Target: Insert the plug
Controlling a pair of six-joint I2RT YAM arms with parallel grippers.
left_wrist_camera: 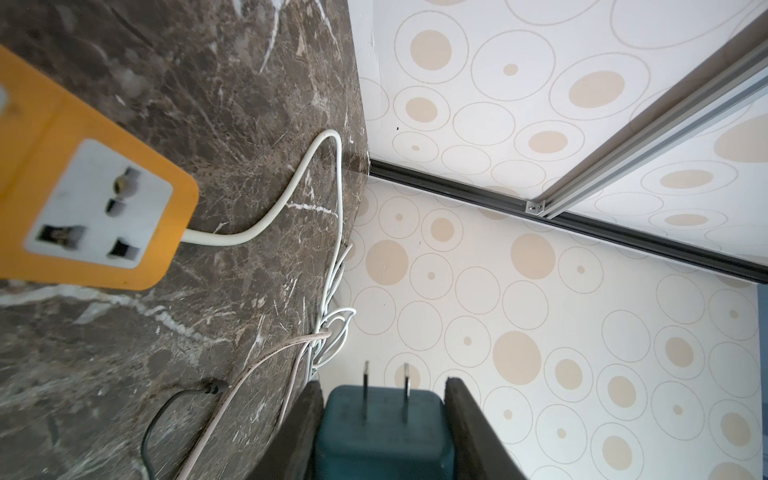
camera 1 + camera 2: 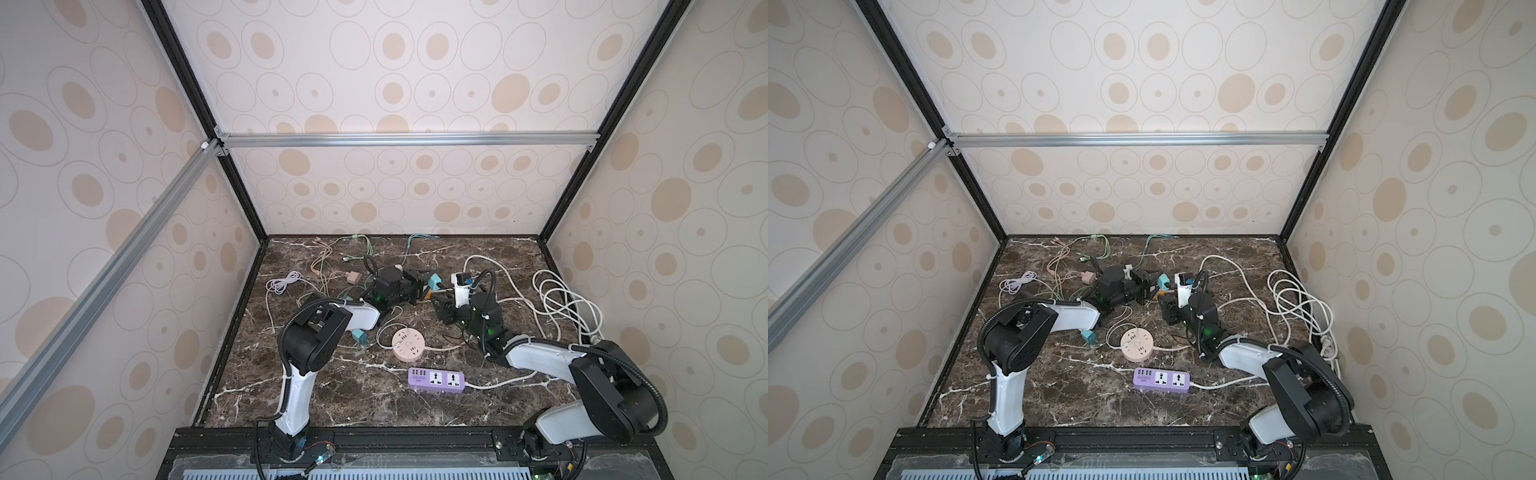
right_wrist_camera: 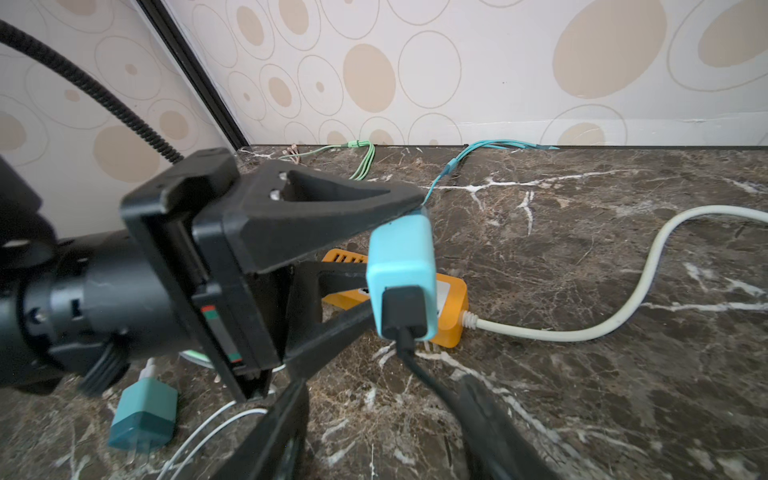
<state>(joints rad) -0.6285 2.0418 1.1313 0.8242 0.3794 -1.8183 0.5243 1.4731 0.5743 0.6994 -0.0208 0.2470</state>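
- At 1 o'clock on the dark marble tabletop [image 2: 353, 395], in both top views: teal cube-shaped plastic plug [image 2: 436, 281] [image 2: 1163, 282], clamped between the jaws of the left gripper [image 3: 395, 253].
- Long axis, prongs: roughly level, toward 12 o'clock, passing beside the up-facing socket of the orange plastic power strip [image 1: 95, 195].
- Left wrist view alone shows the two metal prongs [image 1: 384, 386]. Right wrist view alone shows the black cable [image 3: 405, 332] leaving the plug.
- Right gripper [image 3: 382, 386]: just at 6 o'clock of the plug, jaws apart, black cable beside one finger.
- Farther toward 6 o'clock: round pink socket hub [image 2: 408, 343], purple power strip [image 2: 436, 379].
- At 3 o'clock: coiled white cord [image 2: 561, 299].

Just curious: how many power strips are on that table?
3: round pink one mid-table, purple one nearer the front, orange one farther back, partly covered. More may be hidden.
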